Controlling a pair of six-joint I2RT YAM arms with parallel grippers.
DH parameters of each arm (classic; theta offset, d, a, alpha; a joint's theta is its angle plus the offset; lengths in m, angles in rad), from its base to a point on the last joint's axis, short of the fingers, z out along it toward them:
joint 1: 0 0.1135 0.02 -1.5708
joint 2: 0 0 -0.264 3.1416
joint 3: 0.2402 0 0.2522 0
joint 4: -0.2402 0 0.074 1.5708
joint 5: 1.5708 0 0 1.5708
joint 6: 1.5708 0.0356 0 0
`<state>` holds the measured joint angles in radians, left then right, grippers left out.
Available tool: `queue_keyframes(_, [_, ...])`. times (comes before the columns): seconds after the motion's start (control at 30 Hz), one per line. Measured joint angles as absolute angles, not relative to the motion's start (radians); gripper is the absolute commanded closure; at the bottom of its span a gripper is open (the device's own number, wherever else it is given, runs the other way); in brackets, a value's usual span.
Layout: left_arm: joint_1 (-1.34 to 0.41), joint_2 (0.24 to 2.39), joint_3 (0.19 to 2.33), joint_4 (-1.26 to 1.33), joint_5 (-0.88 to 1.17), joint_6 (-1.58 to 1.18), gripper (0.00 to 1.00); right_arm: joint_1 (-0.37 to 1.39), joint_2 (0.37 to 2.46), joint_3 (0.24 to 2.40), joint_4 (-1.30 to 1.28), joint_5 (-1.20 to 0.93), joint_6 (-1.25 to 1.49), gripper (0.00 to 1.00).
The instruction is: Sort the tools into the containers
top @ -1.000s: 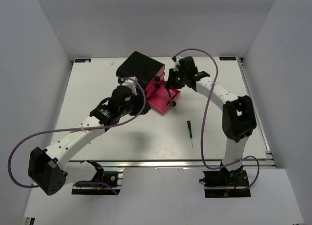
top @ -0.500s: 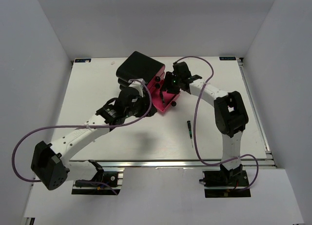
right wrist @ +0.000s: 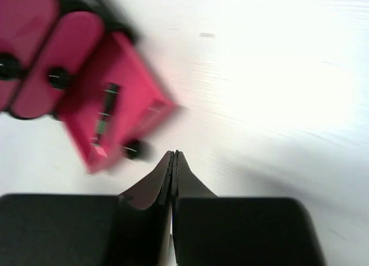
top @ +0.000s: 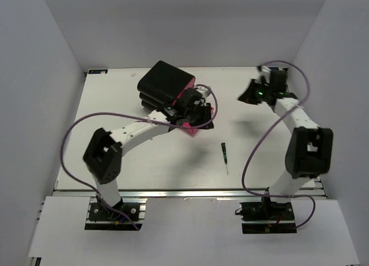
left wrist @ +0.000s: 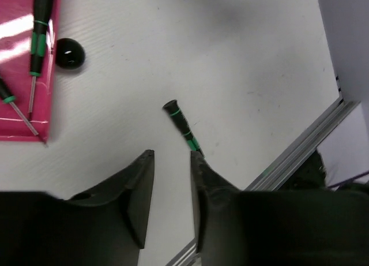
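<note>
Your loose screwdriver point(top: 225, 156), black handle w/ green bands, lies flat on the table point(top: 115, 116), on the near-right side of the open drawer point(left wrist: 17, 58) and apart from it. Handle end points toward the drawer, thin shaft toward the near edge.

Two more are already in that pink drawer. The first screwdriver point(left wrist: 39, 41) lies along the wall on the knob side. The second screwdriver point(left wrist: 16, 109) sits at an angle, its tip near the pink rim. Both are black w/ green bands. The drawer's round black knob point(left wrist: 69, 52) shows just outside its front.

The drawer sticks out of the black box point(top: 166, 81) at the far-left centre of the table. In the right wrist cam, which is blurred, you can make out one closed drawer point(right wrist: 23, 29) and another closed drawer point(right wrist: 63, 52) beside the open one.

Your left gripper point(left wrist: 173, 155) hangs by the open drawer's front, fingers parted w/ nothing between them. In its own cam the loose tool's shaft runs out of sight behind one fingertip. Contact can't be told there, but the top cam shows gripper and tool apart.

Your right gripper point(right wrist: 174, 162) is up at the far right, well apart from box and tools, fingers pressed flat together, nothing in them.
</note>
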<state>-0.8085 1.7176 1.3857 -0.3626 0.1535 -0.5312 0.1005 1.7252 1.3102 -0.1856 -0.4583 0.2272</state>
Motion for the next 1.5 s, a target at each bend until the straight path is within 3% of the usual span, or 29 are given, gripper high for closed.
queue_keyframes(0.03, [-0.812,1.769,1.438,-0.381,0.155,-0.529,0.46,0.026,1.683,1.263,-0.186,-0.476,0.192,0.97])
queue_keyframes(0.07, [-0.820,1.825,1.493,-0.405,0.156,-0.528,0.43,-0.026,1.657,1.230,-0.189,-0.484,0.167,0.93])
queue_keyframes(0.13, [-0.843,1.929,1.597,-0.450,0.151,-0.538,0.41,-0.135,1.596,1.142,-0.193,-0.496,0.101,0.81])
queue_keyframes(0.27, [-0.912,2.108,1.753,-0.575,0.124,-0.593,0.34,-0.214,1.486,0.983,-0.229,-0.518,0.001,0.71])
queue_keyframes(0.47, [-0.995,2.239,1.806,-0.734,0.062,-0.718,0.31,-0.208,1.308,0.837,-0.234,-0.575,-0.042,0.70])
queue_keyframes(0.7, [-1.031,2.273,1.859,-0.783,-0.020,-0.783,0.33,-0.208,1.261,0.807,-0.224,-0.614,-0.041,0.70])
queue_keyframes(1.03, [-1.051,2.321,1.928,-0.830,-0.095,-0.798,0.46,-0.208,1.204,0.786,-0.231,-0.633,-0.037,0.70])
queue_keyframes(1.27, [-1.056,2.368,2.001,-0.888,-0.161,-0.795,0.60,-0.209,1.158,0.752,-0.237,-0.635,-0.034,0.70])
queue_keyframes(1.4, [-1.059,2.348,1.958,-0.874,-0.198,-0.797,0.84,-0.209,1.140,0.737,-0.238,-0.637,-0.034,0.70])
queue_keyframes(1.5, [-1.061,2.319,1.908,-0.852,-0.223,-0.789,0.95,-0.209,1.139,0.736,-0.237,-0.641,-0.033,0.70])
